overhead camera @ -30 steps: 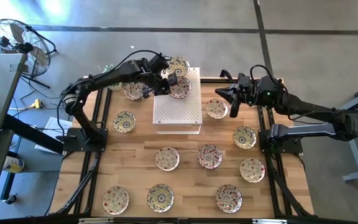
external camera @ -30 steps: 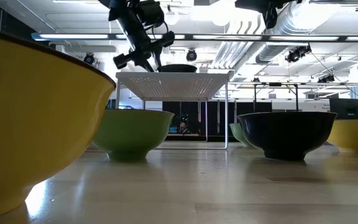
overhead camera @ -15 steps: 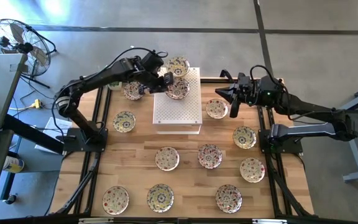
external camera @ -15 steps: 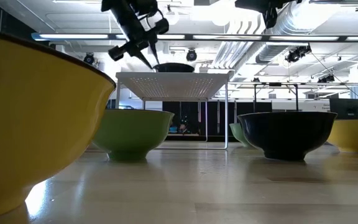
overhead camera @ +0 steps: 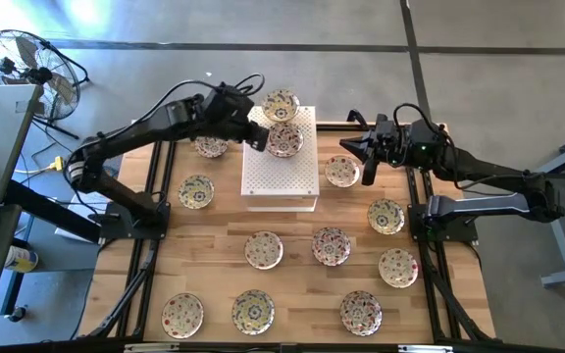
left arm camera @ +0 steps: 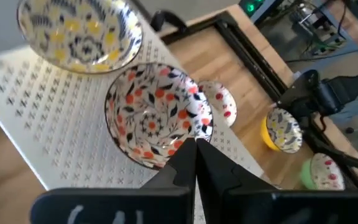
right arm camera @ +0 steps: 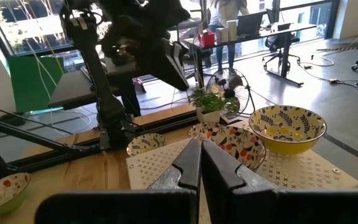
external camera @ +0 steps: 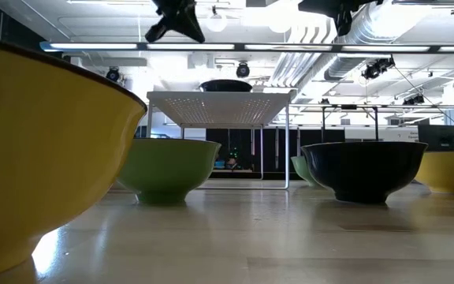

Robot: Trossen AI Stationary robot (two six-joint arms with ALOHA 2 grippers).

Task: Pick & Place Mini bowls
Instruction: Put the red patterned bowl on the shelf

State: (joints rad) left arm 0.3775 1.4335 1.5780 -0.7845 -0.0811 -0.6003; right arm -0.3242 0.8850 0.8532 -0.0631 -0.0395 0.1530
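Several mini bowls lie on the wooden table (overhead camera: 292,221). Two more rest on the white perforated block (overhead camera: 280,176): a red-flowered bowl (overhead camera: 282,140) (left arm camera: 157,115) and a yellow one (overhead camera: 281,103) (left arm camera: 79,31) at its far edge. My left gripper (overhead camera: 256,132) (left arm camera: 195,155) is shut and empty. It hangs above the block's left side, just short of the red-flowered bowl, and in the low view (external camera: 176,20) it is well clear of the block. My right gripper (overhead camera: 353,150) (right arm camera: 197,162) is shut and empty, held level over the table's far right, beside a bowl (overhead camera: 341,172).
Bowls lie scattered left of the block (overhead camera: 210,145) (overhead camera: 196,191), on the right (overhead camera: 385,216) (overhead camera: 397,267), in the middle (overhead camera: 263,250) (overhead camera: 331,245) and along the near edge (overhead camera: 182,316) (overhead camera: 253,312) (overhead camera: 360,312). A fan (overhead camera: 32,64) stands off the table's far left.
My left gripper stood open around the red-flowered bowl on the block. It has let go and risen, rolling its wrist, and its fingers have shut. The bowl stays on the block.
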